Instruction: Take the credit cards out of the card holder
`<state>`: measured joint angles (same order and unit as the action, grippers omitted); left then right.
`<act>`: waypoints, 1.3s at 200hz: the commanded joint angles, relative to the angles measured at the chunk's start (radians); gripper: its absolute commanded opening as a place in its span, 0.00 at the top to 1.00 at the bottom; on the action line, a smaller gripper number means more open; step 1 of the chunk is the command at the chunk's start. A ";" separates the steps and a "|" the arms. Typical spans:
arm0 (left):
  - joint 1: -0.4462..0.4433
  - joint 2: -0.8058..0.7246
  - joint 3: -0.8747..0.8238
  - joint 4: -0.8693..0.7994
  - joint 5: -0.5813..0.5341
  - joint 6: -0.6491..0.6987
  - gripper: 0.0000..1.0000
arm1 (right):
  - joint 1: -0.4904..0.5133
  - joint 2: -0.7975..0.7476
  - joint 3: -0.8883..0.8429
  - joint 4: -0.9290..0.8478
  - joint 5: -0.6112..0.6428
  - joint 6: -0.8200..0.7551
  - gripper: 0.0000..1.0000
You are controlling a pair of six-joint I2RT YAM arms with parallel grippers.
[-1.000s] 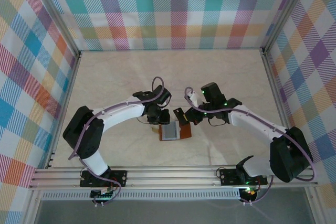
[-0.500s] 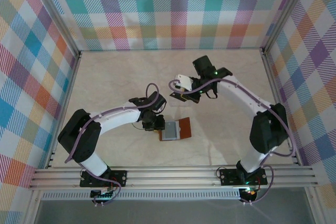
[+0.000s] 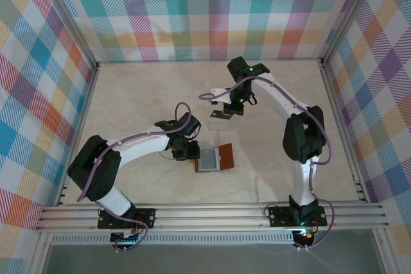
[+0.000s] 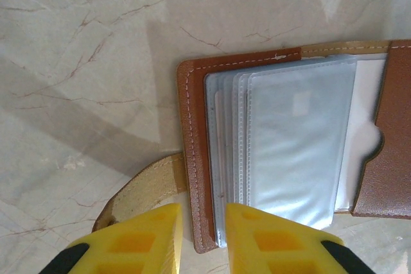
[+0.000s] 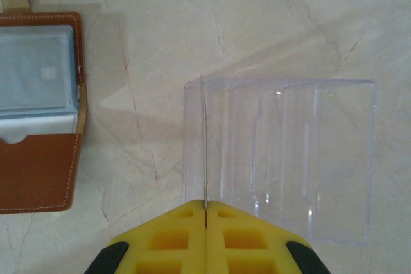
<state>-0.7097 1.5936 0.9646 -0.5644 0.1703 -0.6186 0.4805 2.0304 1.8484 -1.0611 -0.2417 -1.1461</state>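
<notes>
Well: the card holder (image 4: 289,139) lies open just ahead of my left gripper (image 4: 203,219), jaws narrowly apart, its near corner in line with the gap, strap (image 4: 138,190) alongside. Risk: a nudge could skate it across the slick marble-look tabletop (image 4: 77,43). My right gripper (image 5: 205,208), pressed together, pinches a dark credit card (image 3: 219,94) above a clear ridged tray (image 5: 289,158). That grip is thin and the card could slip. Plaid walls (image 3: 205,11) all round.

right claw (image 5: 205,208) swung farther back, credit card (image 3: 220,94) raised
</notes>
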 commanded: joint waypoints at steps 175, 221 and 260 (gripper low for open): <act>0.009 0.000 -0.015 0.029 0.011 -0.020 0.75 | -0.013 0.112 0.012 -0.055 -0.011 -0.019 1.00; 0.009 0.002 -0.013 0.029 0.014 -0.019 0.75 | -0.038 0.079 0.014 -0.042 -0.042 0.017 1.00; 0.009 0.003 -0.012 0.029 0.015 -0.019 0.75 | -0.051 0.060 0.020 -0.041 -0.067 0.021 1.00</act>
<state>-0.7097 1.5940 0.9588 -0.5392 0.1738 -0.6312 0.4446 2.1502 1.8767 -1.0840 -0.2626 -1.1370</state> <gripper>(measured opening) 0.253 0.059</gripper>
